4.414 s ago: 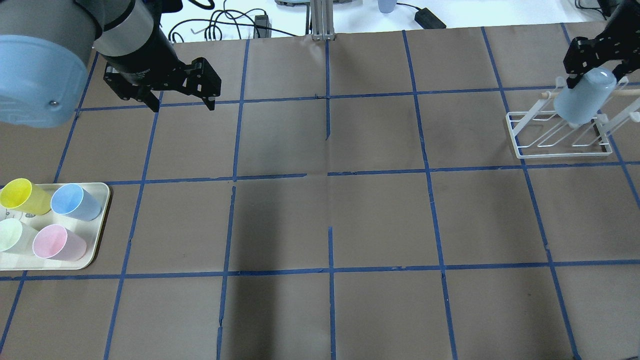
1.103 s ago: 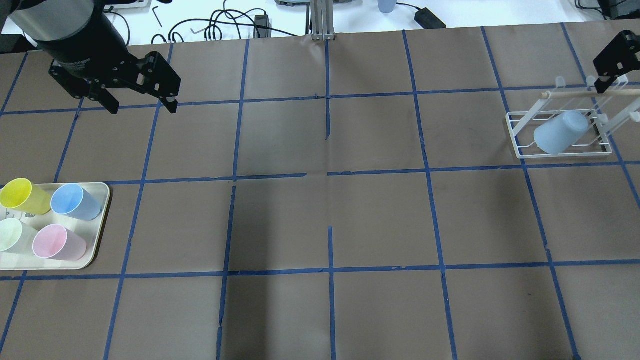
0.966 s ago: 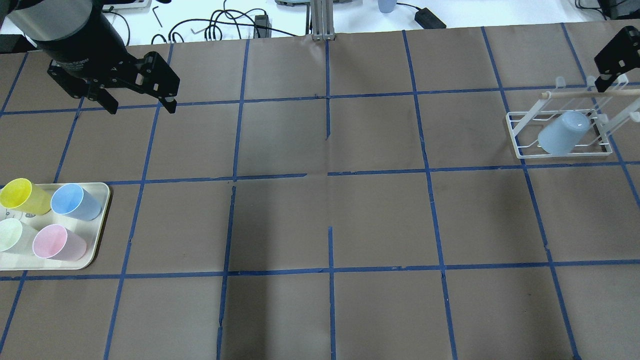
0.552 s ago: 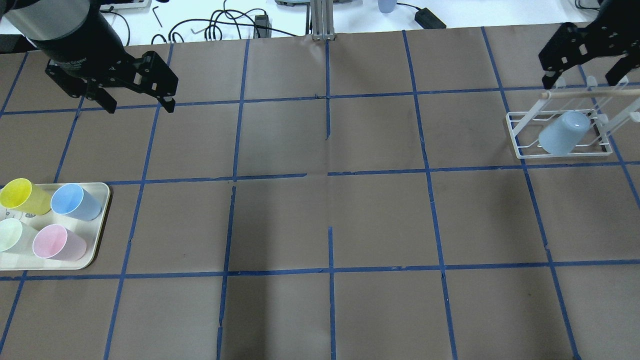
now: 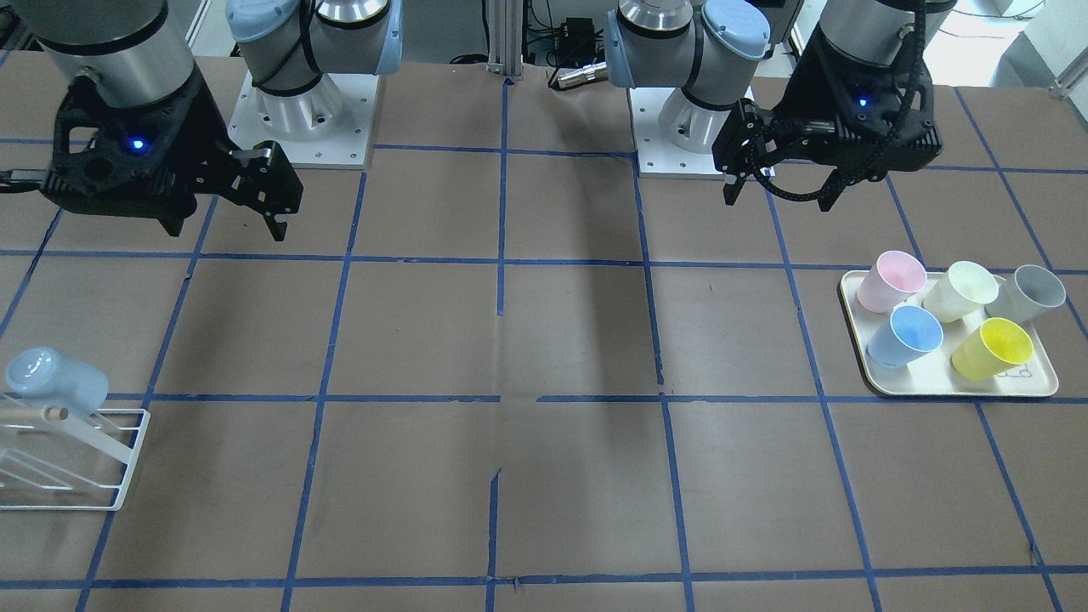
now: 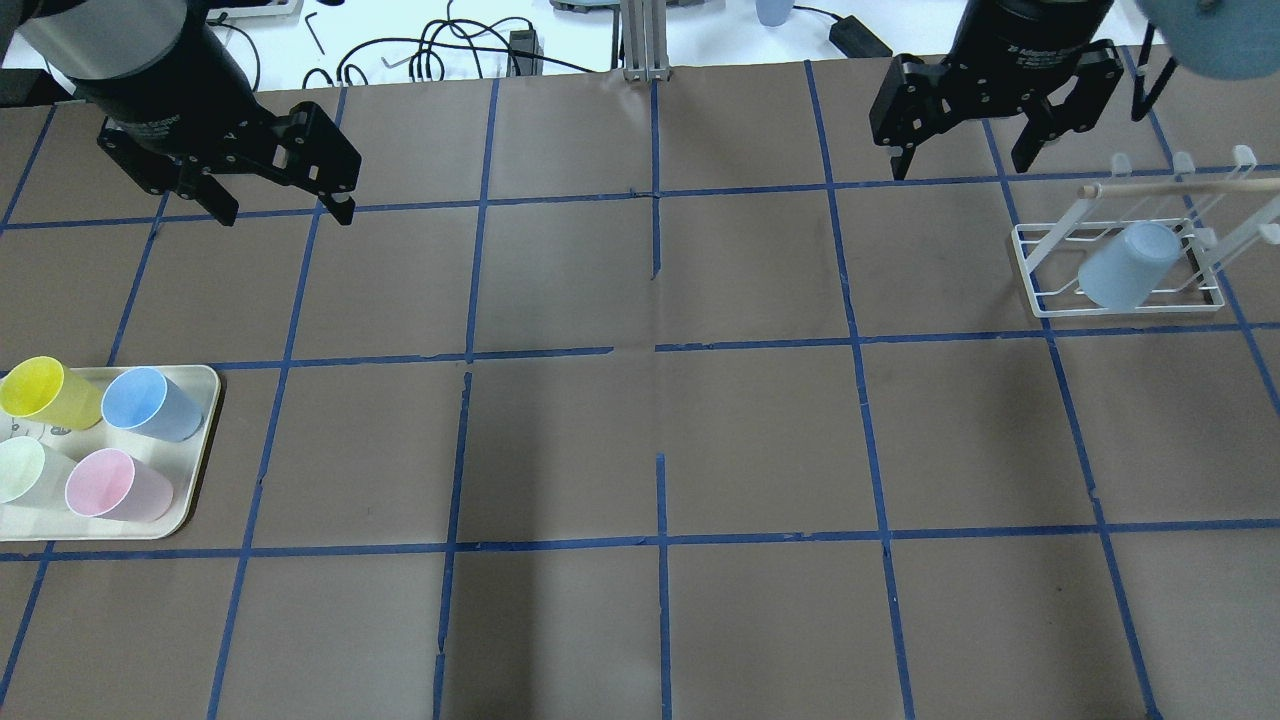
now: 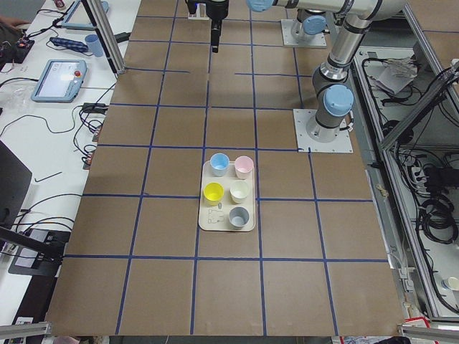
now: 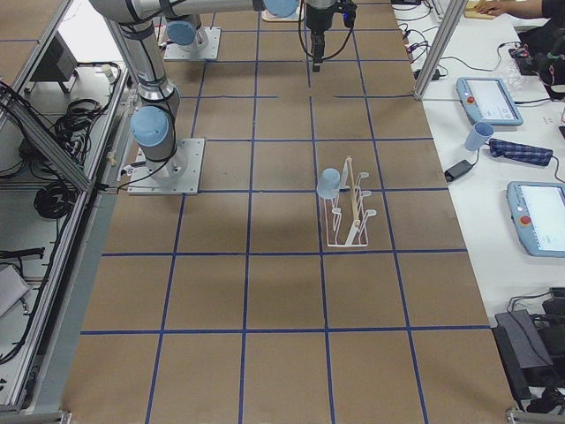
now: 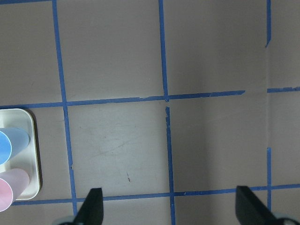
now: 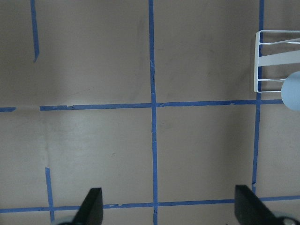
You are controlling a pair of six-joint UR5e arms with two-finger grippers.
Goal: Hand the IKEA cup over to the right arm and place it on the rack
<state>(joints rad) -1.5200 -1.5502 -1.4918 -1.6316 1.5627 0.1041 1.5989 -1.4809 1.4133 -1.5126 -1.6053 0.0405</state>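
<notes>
The IKEA cup [image 6: 1128, 266] is pale ice-blue and rests mouth-down and tilted on the white wire rack [image 6: 1040, 305] at the table's right end. It also shows in the front view [image 5: 53, 381] on the rack [image 5: 127, 455], and at the edge of the right wrist view [image 10: 293, 91]. My right gripper [image 6: 958, 166] is open and empty, raised, to the left of the rack and apart from it. My left gripper [image 6: 285, 212] is open and empty, raised over the table's left part.
A cream tray [image 6: 203, 400] at the left edge holds a yellow cup [image 6: 40, 390], a sky-blue cup [image 6: 145, 402], a pink cup [image 6: 115, 485], a pale green one and a grey cup [image 5: 1030, 293]. Cables lie past the far edge.
My right gripper let go of the cup, which settled lower on the rack. The gripper then moved left, away from the rack. My left gripper moved left earlier and has stayed still since.
</notes>
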